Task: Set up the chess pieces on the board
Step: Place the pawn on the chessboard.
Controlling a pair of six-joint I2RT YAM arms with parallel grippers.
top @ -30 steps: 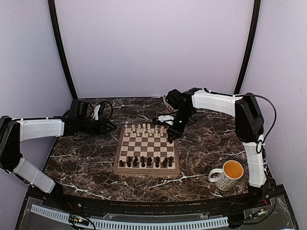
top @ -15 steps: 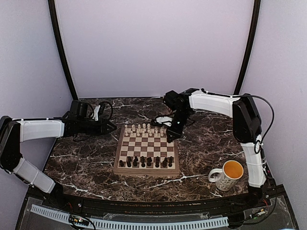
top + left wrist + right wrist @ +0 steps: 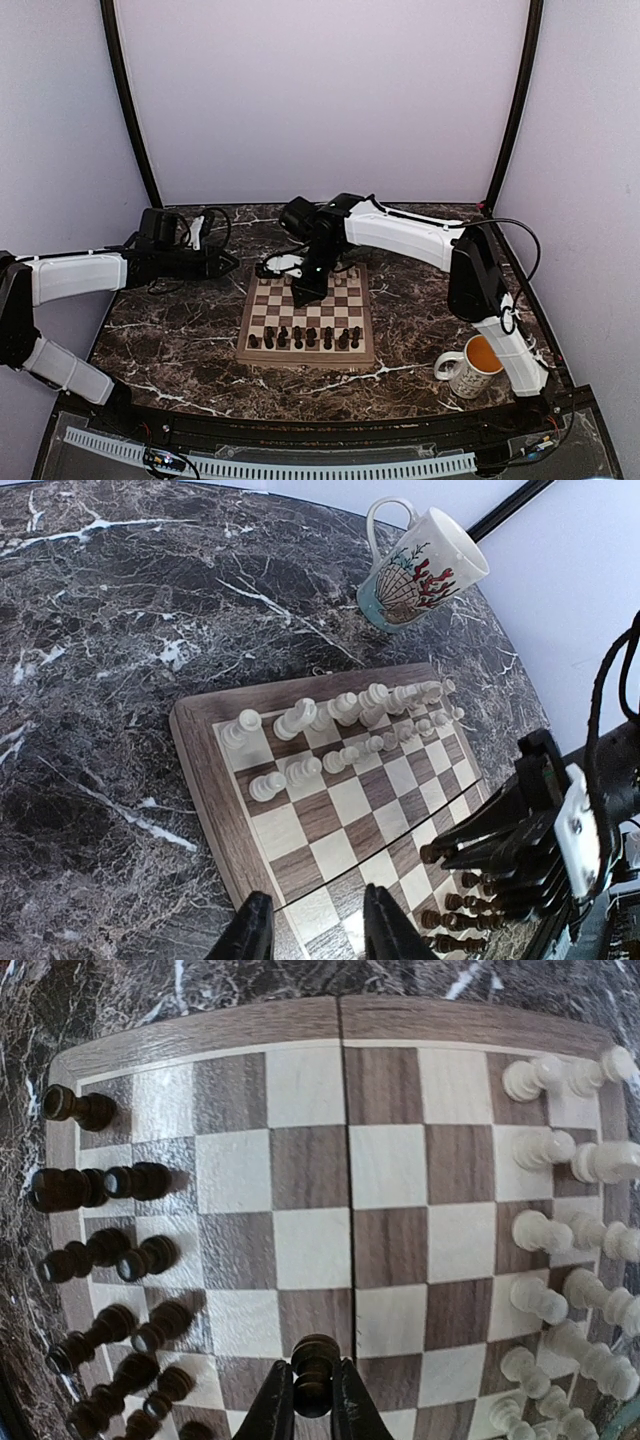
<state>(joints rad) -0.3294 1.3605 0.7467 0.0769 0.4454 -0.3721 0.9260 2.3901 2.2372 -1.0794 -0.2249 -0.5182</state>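
The board (image 3: 305, 359) lies mid-table. Dark chess pieces (image 3: 305, 338) fill its near rows. My right gripper (image 3: 306, 290) hangs over the far left part of the board, shut on a dark brown pawn (image 3: 315, 1375) held upright above the squares (image 3: 310, 1170). In the right wrist view, dark pieces (image 3: 110, 1260) line the left side and cream-white pieces (image 3: 560, 1230) the right. My left gripper (image 3: 228, 263) hovers at the board's far left corner, open with nothing in it (image 3: 315, 935). Its view shows the white rows (image 3: 345, 708) and the right gripper's pawn (image 3: 432, 852).
A mug (image 3: 470, 365) with an orange inside stands on the marble at the near right, and the left wrist view shows another, seashell-printed mug (image 3: 420, 565) beyond the board's far side. Black poles and pale walls enclose the table. Cables run along both arms.
My right arm has swung left along the board's far side, from its right corner to the left part, and its jaws have closed on the dark pawn. The left arm has barely shifted.
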